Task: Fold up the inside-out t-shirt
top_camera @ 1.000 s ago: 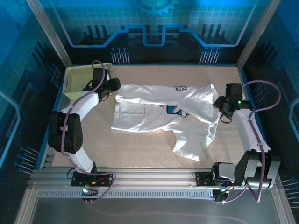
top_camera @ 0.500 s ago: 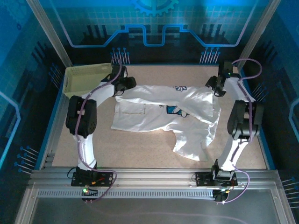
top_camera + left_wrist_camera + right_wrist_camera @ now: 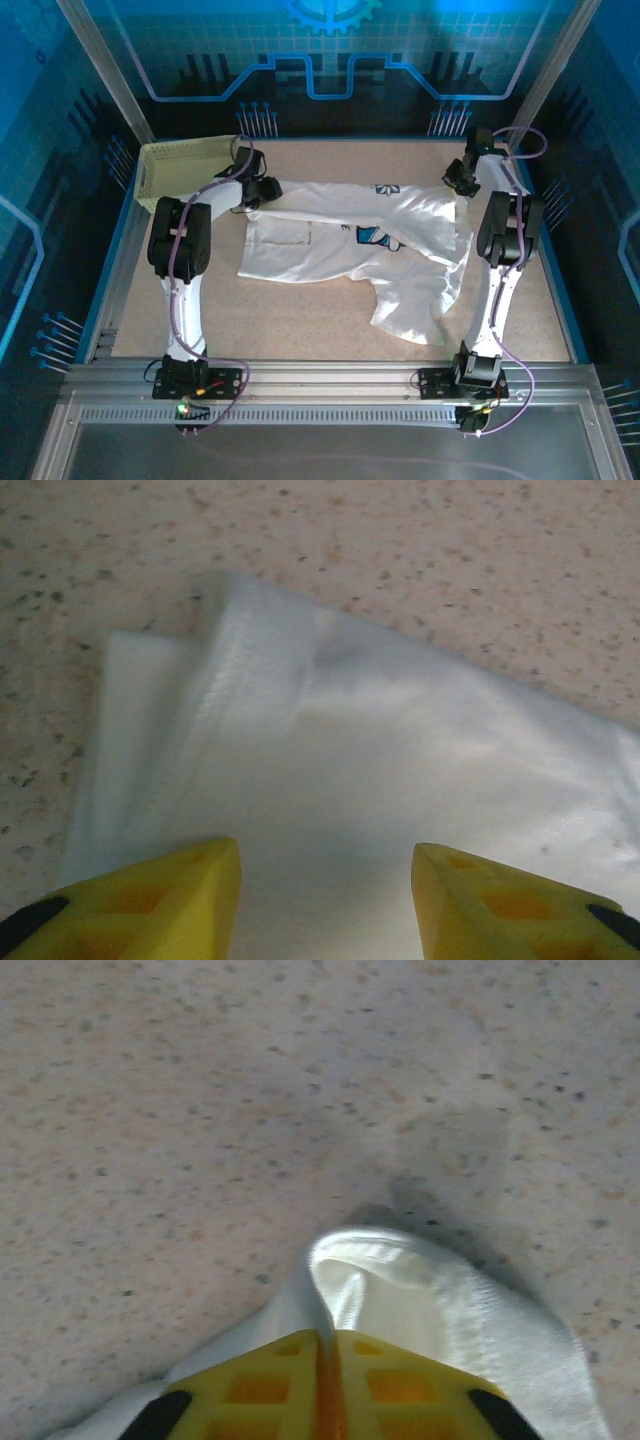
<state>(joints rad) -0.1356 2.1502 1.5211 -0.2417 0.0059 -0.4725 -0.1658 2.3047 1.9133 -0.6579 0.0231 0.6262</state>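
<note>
The white t-shirt (image 3: 350, 245) lies spread across the middle of the table, a small blue graphic near its centre and one part trailing toward the front right. My left gripper (image 3: 268, 188) is at its far left corner; in the left wrist view its yellow fingers (image 3: 160, 900) stand apart over the white cloth (image 3: 380, 780) without pinching it. My right gripper (image 3: 462, 183) is at the far right corner. In the right wrist view its jaws (image 3: 327, 1345) are shut on a pinched fold of the t-shirt (image 3: 420, 1290).
A pale yellow-green lattice basket (image 3: 185, 165) stands at the back left, just beside the left arm. Blue walls and metal posts ring the speckled table (image 3: 300, 320). A metal rail runs along the near edge.
Both arms reached toward the back of the table to the shirt's far corners. The right gripper, open a moment ago, has shut on the cloth. The left gripper's opening is unchanged.
</note>
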